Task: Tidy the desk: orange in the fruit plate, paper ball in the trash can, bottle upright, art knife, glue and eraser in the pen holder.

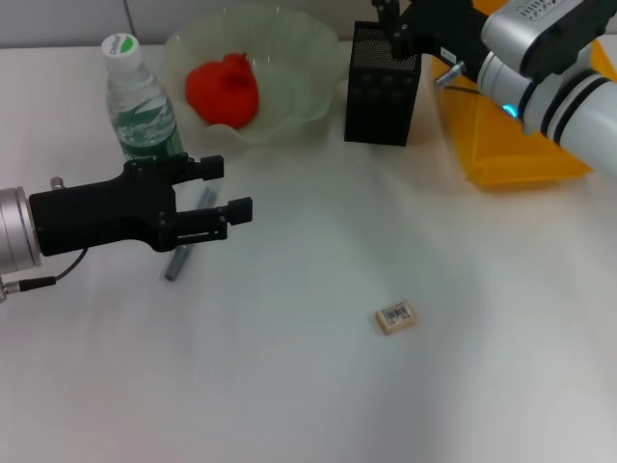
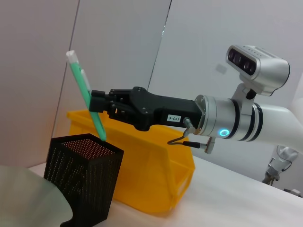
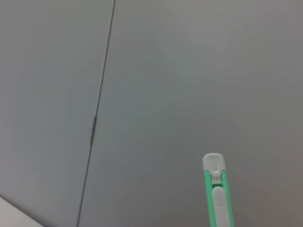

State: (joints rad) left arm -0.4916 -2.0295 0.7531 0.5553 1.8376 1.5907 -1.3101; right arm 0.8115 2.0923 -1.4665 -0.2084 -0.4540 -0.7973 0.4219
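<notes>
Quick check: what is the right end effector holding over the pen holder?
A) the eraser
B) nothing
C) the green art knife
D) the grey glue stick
C: the right end effector grips the green art knife, its lower tip at the pen holder mouth.

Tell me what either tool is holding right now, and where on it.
The right tool grips the green art knife near its middle, lower end entering the pen holder. The left tool holds nothing.
</notes>
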